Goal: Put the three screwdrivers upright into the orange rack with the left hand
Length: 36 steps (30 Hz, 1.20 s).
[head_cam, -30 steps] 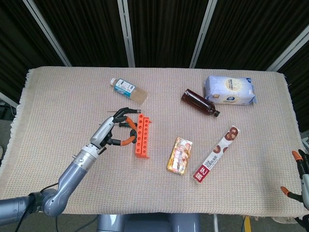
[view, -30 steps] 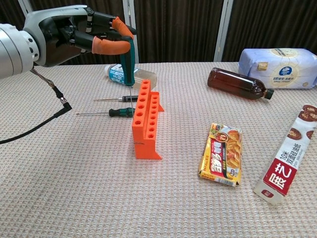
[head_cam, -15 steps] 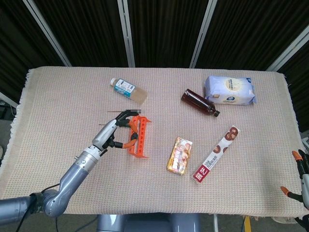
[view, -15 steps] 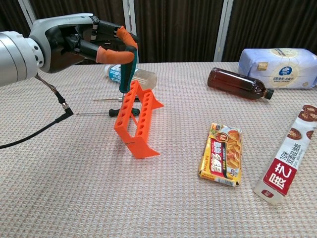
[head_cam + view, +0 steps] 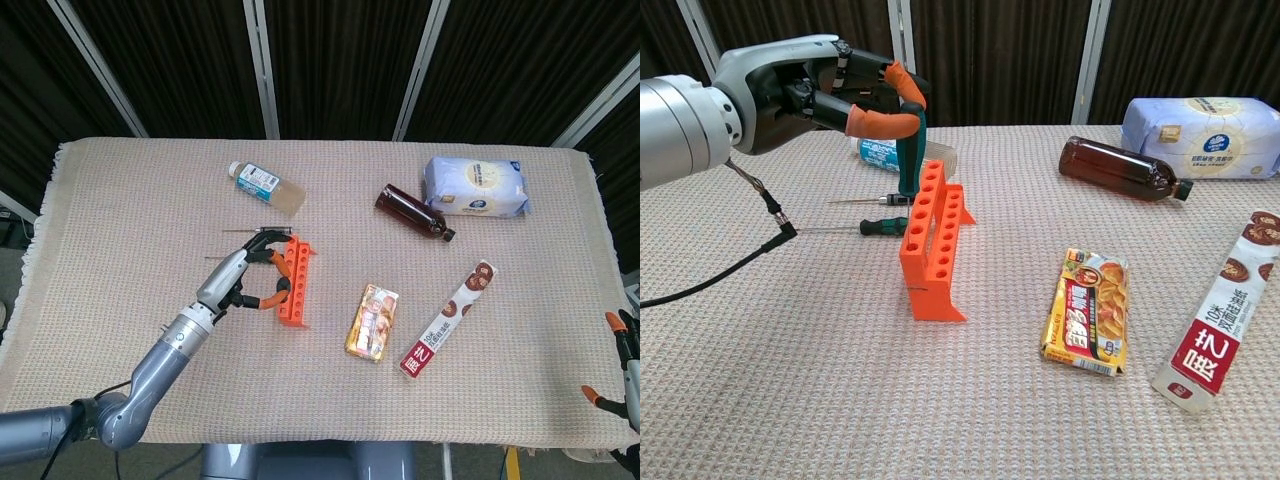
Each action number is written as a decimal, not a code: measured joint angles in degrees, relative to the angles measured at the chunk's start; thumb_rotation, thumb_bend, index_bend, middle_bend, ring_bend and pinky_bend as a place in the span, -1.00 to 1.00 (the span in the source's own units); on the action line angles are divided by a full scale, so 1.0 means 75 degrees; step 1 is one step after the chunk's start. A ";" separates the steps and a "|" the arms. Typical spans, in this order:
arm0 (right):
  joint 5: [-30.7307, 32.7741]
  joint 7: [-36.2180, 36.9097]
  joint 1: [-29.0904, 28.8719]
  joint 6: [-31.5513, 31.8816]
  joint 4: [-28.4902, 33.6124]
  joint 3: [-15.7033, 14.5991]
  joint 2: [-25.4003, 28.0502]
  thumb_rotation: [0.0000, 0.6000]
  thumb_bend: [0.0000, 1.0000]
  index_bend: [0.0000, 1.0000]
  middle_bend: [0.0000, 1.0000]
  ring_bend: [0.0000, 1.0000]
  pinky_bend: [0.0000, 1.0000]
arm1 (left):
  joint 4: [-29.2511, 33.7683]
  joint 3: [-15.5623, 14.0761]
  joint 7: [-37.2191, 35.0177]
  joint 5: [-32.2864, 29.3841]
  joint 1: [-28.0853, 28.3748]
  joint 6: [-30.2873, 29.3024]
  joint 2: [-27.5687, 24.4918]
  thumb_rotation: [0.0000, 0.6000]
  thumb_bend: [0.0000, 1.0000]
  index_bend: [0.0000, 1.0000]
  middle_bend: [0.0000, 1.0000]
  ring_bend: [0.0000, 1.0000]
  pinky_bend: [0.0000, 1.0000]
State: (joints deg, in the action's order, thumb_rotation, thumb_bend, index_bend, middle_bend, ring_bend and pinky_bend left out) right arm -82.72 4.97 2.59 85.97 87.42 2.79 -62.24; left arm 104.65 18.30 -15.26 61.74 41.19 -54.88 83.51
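Observation:
The orange rack point(image 5: 934, 246) stands flat on the cloth, its rows of holes facing up; it also shows in the head view point(image 5: 293, 284). My left hand point(image 5: 812, 88) hovers over the rack's far left end and holds a green-handled screwdriver point(image 5: 910, 152) upright. The screwdriver's lower end is hidden behind the rack's far end, so I cannot tell whether it sits in a hole. Two more screwdrivers lie flat left of the rack: a green-handled one point(image 5: 884, 227) and a thinner black-handled one point(image 5: 902, 199). My right hand point(image 5: 620, 365) hangs at the frame's bottom right edge, fingers apart.
A water bottle point(image 5: 265, 187) lies behind the rack. To the right lie a brown bottle point(image 5: 412, 212), a tissue pack point(image 5: 475, 187), a snack packet point(image 5: 372, 321) and a long biscuit pack point(image 5: 450, 318). A black cable point(image 5: 768, 205) dangles from my left wrist.
Half a second ago the rack was tipped up on its edge; now it stands flat again. My left hand with the screwdriver has shifted slightly right, over the rack's far end.

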 measured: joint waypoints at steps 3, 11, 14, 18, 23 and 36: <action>0.0005 0.0003 0.0004 0.0002 -0.0002 0.0000 0.0002 1.00 -1.00 -0.91 -1.00 -1.00 -1.00 | -0.0046 -0.0046 0.0020 0.0031 -0.0002 -0.0009 0.0044 1.00 -0.10 0.32 -0.76 -1.00 -1.00; 0.0022 0.0001 0.0014 0.0005 -0.0006 0.0004 0.0008 1.00 -1.00 -0.91 -1.00 -1.00 -1.00 | -0.0301 -0.0235 0.0095 0.0352 -0.0041 -0.0143 0.0261 1.00 -0.09 0.32 -0.76 -1.00 -1.00; 0.0031 -0.0003 0.0009 -0.0009 -0.0004 0.0008 0.0003 1.00 -1.00 -0.91 -1.00 -1.00 -1.00 | -0.0428 -0.0337 0.0120 0.0610 -0.0076 -0.0266 0.0380 1.00 -0.09 0.32 -0.76 -1.00 -1.00; 0.0043 -0.0017 -0.0003 -0.0029 0.0004 0.0014 -0.0002 1.00 -1.00 -0.91 -1.00 -1.00 -1.00 | -0.0656 -0.0499 0.0137 0.1027 -0.0143 -0.0486 0.0571 1.00 -0.09 0.31 -0.77 -1.00 -1.00; 0.0062 -0.0029 -0.0035 -0.0093 0.0001 0.0020 -0.0015 1.00 -1.00 -0.91 -1.00 -1.00 -1.00 | -0.1031 -0.0749 0.0133 0.1474 -0.0224 -0.0695 0.0868 1.00 -0.09 0.30 -0.78 -1.00 -1.00; 0.0114 -0.0091 -0.0051 -0.0145 0.0034 0.0026 -0.0002 1.00 -1.00 -0.91 -1.00 -1.00 -1.00 | -0.1442 -0.0815 -0.0080 0.1703 -0.0284 -0.0773 0.1205 1.00 -0.09 0.29 -0.78 -1.00 -1.00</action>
State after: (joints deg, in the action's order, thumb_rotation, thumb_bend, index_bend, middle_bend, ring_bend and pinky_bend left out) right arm -81.86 4.29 2.21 84.88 87.67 2.99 -62.26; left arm 93.83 12.19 -15.86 74.51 39.05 -60.68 92.54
